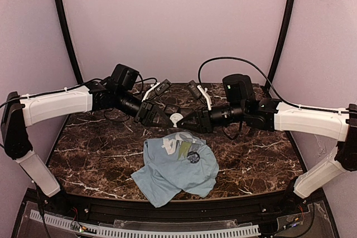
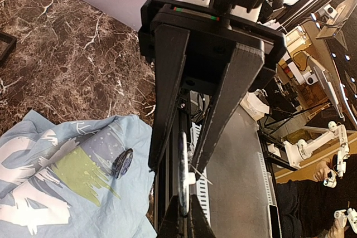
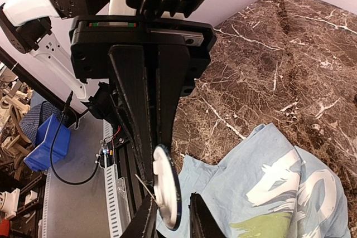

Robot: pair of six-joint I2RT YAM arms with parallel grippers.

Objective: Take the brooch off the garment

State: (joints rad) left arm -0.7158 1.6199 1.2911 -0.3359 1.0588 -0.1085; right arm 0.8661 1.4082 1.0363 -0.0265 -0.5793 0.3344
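A round brooch [image 1: 176, 120] with a white back and a dark rim hangs in the air above the table, between my two grippers. My right gripper [image 2: 182, 198] is shut on its edge. The left gripper [image 3: 172, 196] stands open, one finger on each side of the brooch [image 3: 164, 182], with a gap at the dark face. Below lies the light blue garment [image 1: 167, 174], crumpled, with a white and green print. Another small dark round brooch [image 1: 193, 157] sits on that print, also seen from the left wrist [image 2: 121, 163].
The brown marble table [image 1: 83, 149] reaches to purple walls at the back and sides. A small black tray stands at the back, behind the arms. The garment [image 3: 268, 182] lies close to the table's front edge.
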